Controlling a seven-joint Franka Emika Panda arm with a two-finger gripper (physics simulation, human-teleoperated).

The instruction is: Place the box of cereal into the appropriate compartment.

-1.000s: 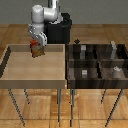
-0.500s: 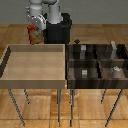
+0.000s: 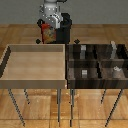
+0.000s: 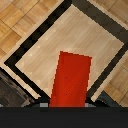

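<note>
Now we hold the small red cereal box with the yellow-orange picture on its front [image 3: 48, 31] high in the air, over the far edge of the light wooden tray with raised walls [image 3: 6, 64]. Our fingers [image 3: 47, 23] pinch the box near its top, so it hangs upright and does not tip. In the wrist view the red box [image 4: 70, 80] fills the middle, with the pale tray floor [image 4: 95, 40] well below it, so nothing touches the box but us.

We think the box is lifted this high so it can pass over the tray wall and the walls of the dark wooden organizer with four large compartments [image 3: 98, 63], which sits on the exterior view's right, just beside the tray. Small grey blocks [image 3: 84, 73] already sit in some of its compartments.

Our white arm [image 3: 50, 7] is pulled in close to its black base [image 3: 65, 29] at the far side, with the wrist pointing down.

We judge the job about half done: the box is up, but it is not yet over the organizer. Next we need a move across to the exterior view's right, then a careful drop into the right compartment.
</note>
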